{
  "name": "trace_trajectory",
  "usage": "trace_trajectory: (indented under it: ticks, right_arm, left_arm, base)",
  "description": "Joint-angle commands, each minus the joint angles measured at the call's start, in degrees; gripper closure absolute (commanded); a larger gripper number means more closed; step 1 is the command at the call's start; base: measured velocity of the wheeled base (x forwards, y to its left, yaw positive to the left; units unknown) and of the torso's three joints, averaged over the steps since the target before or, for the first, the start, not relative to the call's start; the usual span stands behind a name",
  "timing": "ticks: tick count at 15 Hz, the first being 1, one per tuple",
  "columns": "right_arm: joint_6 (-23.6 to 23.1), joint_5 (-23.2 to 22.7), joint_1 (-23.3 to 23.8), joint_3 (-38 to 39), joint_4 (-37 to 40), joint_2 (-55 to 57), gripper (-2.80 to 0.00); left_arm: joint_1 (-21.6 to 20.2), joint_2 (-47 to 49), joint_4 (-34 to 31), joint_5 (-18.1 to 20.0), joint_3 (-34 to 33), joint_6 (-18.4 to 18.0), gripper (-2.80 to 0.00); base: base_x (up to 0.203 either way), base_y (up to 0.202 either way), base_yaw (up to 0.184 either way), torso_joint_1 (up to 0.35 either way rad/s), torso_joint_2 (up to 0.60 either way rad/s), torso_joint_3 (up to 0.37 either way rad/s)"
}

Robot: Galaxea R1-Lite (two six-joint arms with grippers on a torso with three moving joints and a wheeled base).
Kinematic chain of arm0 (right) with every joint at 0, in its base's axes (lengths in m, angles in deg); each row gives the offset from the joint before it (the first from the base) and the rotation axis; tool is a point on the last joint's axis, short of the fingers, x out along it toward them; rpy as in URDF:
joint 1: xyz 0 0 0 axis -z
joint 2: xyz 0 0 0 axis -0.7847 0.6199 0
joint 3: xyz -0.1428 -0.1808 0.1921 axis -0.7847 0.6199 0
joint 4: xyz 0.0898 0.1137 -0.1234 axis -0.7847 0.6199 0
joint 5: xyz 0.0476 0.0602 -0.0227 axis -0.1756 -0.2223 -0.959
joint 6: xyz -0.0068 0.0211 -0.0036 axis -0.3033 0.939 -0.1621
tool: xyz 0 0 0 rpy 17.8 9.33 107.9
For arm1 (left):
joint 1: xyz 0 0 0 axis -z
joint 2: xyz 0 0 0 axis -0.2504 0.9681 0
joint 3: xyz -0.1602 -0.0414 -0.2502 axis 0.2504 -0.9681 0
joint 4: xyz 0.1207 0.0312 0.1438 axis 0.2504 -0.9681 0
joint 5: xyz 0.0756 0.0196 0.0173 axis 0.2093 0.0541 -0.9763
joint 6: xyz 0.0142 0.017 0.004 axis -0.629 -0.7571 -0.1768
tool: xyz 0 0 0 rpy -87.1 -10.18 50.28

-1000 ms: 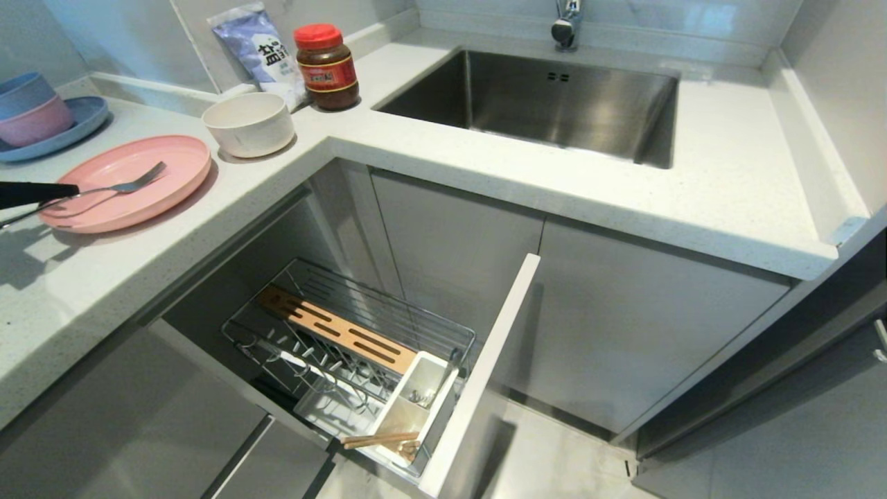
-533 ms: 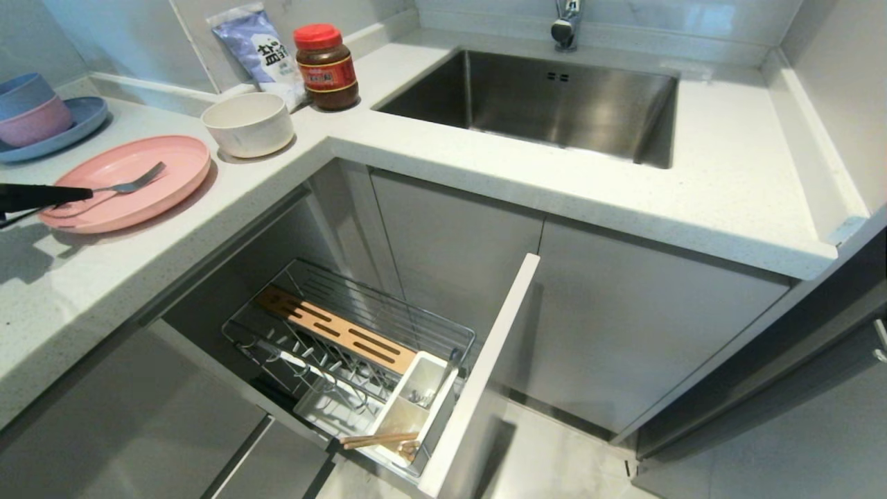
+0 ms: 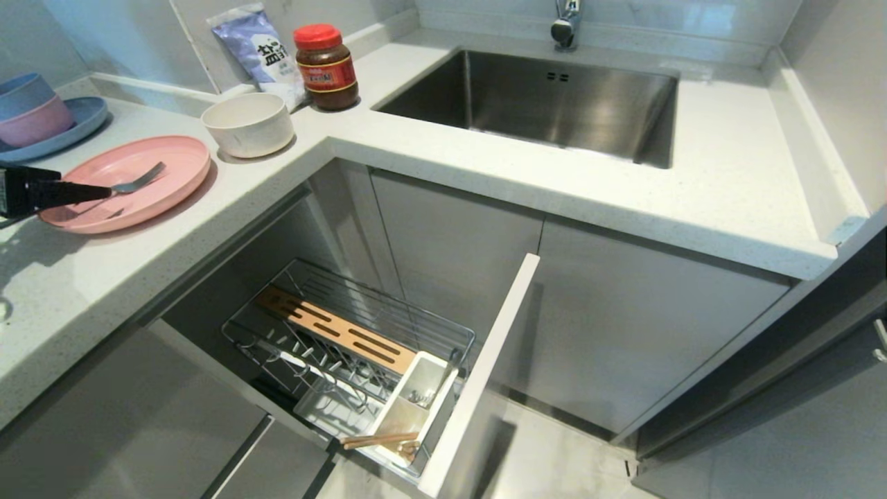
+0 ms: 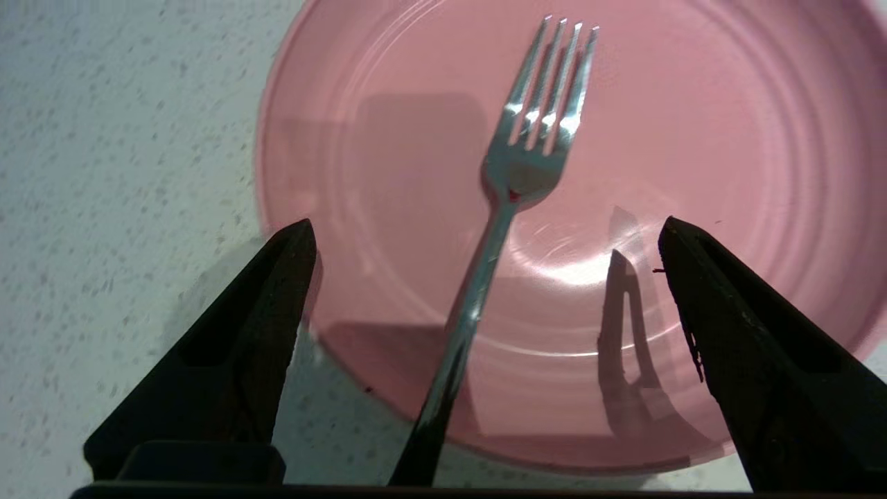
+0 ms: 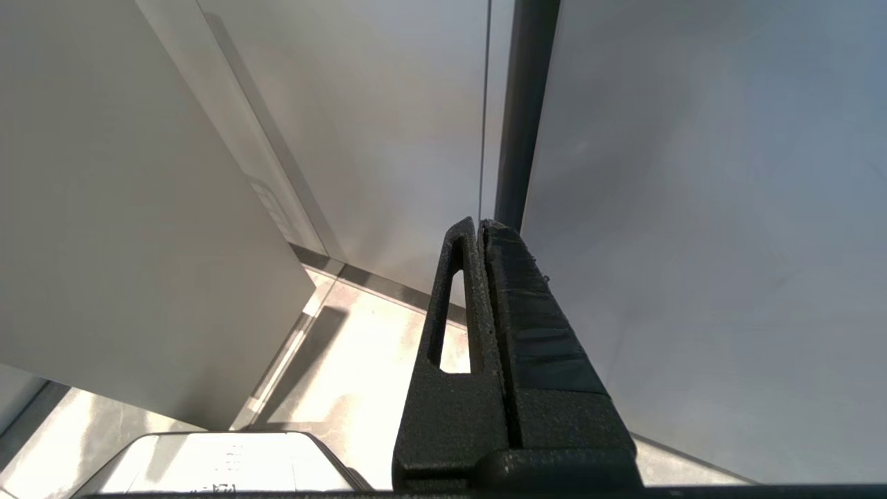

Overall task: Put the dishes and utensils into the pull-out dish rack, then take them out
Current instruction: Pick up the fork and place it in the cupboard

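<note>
With the left gripper (image 4: 485,235) spread wide astride the fork (image 4: 485,277) handle over the pink plate (image 4: 727,138), it should centre, descend, then pinch squarely to avoid slipping.

L-shaped speckled white countertop (image 3: 485,159), steel sink (image 3: 554,104) under a tap (image 3: 567,24), grey cabinet doors (image 3: 624,326), pale floor (image 3: 554,457)

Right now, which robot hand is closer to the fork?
Left. The left gripper hangs open right over the fork on the pink plate. The right gripper is shut, down by the cabinets, far away.
</note>
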Motion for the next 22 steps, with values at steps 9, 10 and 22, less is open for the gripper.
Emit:
trace_trajectory:
  ticks: [9,10,22]
  right_arm:
    - [0.0,0.0,-0.01,0.06,-0.02,-0.19,0.0]
    - [0.0,0.0,-0.01,0.08,-0.02,-0.13,0.0]
    - [0.0,0.0,-0.01,0.08,-0.02,-0.13,0.0]
  left_arm:
    - [1.14,0.93,-1.03,-0.45,-0.12,-0.34,-2.8]
    - [1.24,1.01,-1.03,-0.8,-0.04,-0.34,-2.8]
    - [2.03,1.9,-1.65,-1.08,-0.03,-0.34,-2.8]
  base:
    - [0.0,0.0,0.0,0.0,0.0,0.0]
    - [0.0,0.0,0.0,0.0,0.0,0.0]
    - [0.0,0.0,0.0,0.0,0.0,0.0]
